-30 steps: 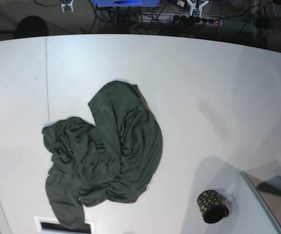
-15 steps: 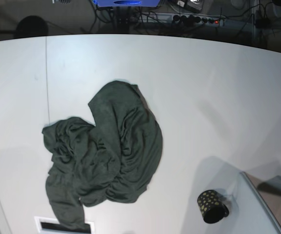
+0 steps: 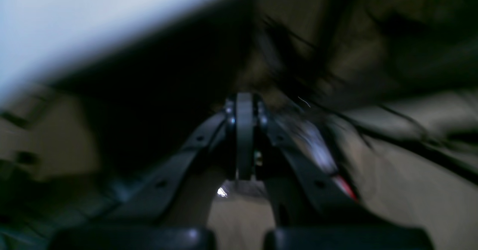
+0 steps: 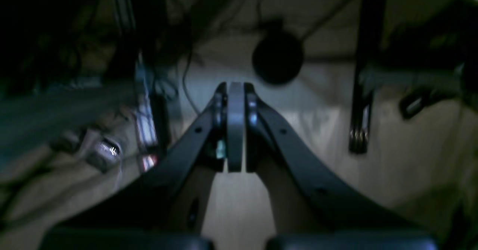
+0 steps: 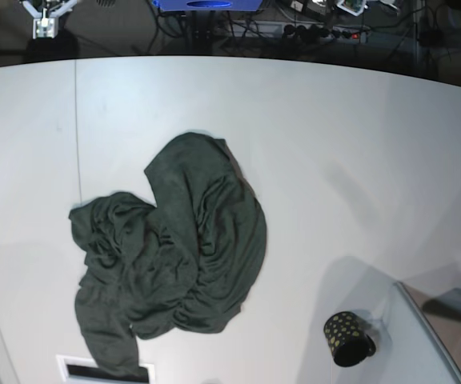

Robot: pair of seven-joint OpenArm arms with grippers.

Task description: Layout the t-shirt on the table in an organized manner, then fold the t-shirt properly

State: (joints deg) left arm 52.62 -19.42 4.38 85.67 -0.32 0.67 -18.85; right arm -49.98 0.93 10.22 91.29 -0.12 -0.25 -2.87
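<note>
1. Surface: we record a broad white table [image 5: 358, 160] with a curved far edge and a thin dark seam line [image 5: 78, 128] running down its left part. Beyond the edge lies a dark floor strewn with cables and a power strip [image 5: 318, 32].

2. Garment: the t-shirt [image 5: 174, 256], dark green and thin, lies crumpled in a heap left of the table's centre. We note one rounded lobe reaching toward the far edge and a wrinkled bunch on the left; a lower strip runs down to the near edge. Neither sleeves nor collar can be told apart in the folds.

3. Cup: a small black cup with gold dots [image 5: 347, 338] lies tipped on its side at the lower right, well apart from the t-shirt.

4. Left gripper [image 3: 244, 104]: in its blurred wrist view we see the two fingers pressed together with nothing between them. It hangs over the floor past the table edge, the white tabletop a smear in the upper left.

5. Right gripper [image 4: 235, 89]: its fingers are likewise drawn flat together and empty, above pale floor, cables and a round dark object [image 4: 277, 59].

6. In the base view, we enter small parts of both arms at the top edge, far from the t-shirt.
</note>
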